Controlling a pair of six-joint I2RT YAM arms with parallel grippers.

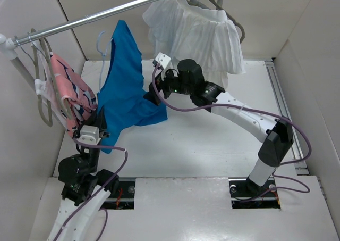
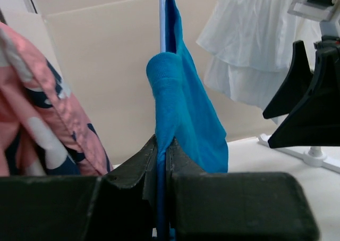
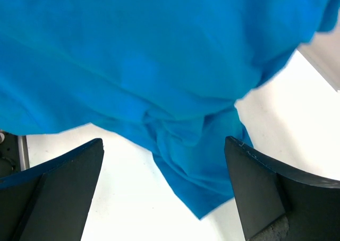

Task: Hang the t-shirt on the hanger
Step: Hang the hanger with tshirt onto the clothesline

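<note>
Clenched at the left gripper (image 2: 162,141): matte black wedge fingers (image 2: 133,169) pinching a soft fold of the t-shirt (image 2: 186,108) and, it seems, the slim pale-blue bar of the hanger (image 2: 162,17) that rises straight through the cloth. Released at the right gripper (image 3: 163,145): blunt dark fingers (image 3: 265,193) spread wide, with blue fabric sagging in rounded creases just above them. Hangs upright between the two grippers, plain medium-blue and unprinted, wrapped along the hanger's bar, lower edge crumpled and trailing over the smooth white table (image 1: 212,140). Curls a small thin hook just left of the cloth, under the shiny metal rail (image 1: 106,11). Further left, a pink patterned garment (image 1: 66,89) in limp folds. To the right, a white pleated garment (image 1: 196,28), finely ribbed and flaring into tiers.
</note>
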